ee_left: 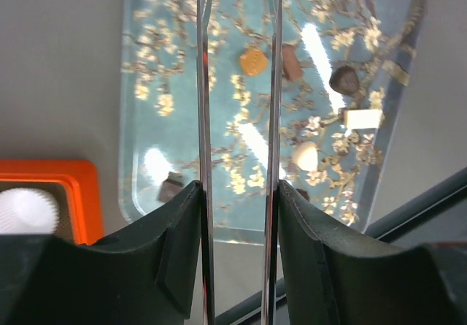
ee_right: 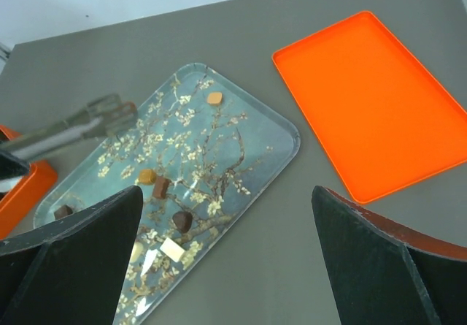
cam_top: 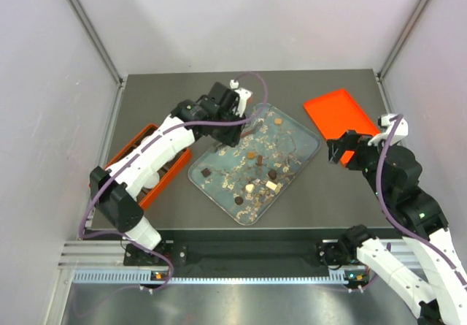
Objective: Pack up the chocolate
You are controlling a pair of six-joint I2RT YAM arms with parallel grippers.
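Several chocolate pieces lie on a blossom-patterned tray (cam_top: 303,150): a caramel round (ee_left: 253,61), a brown square (ee_left: 292,62), a dark round (ee_left: 344,80), a white block (ee_left: 363,118), a cream piece (ee_left: 305,155) and a dark square (ee_left: 170,188). My left gripper (ee_left: 239,193) is part open around metal tweezers (ee_left: 204,106), held above the tray's far end (cam_top: 235,100). The tweezer blades stand apart and empty. My right gripper (ee_right: 230,266) is open and empty, above the table right of the tray (cam_top: 343,153).
An orange box (cam_top: 149,131) holding white paper cups (ee_left: 25,209) sits left of the tray, under the left arm. A flat orange lid (cam_top: 337,112) lies at the back right. Grey walls close in on both sides.
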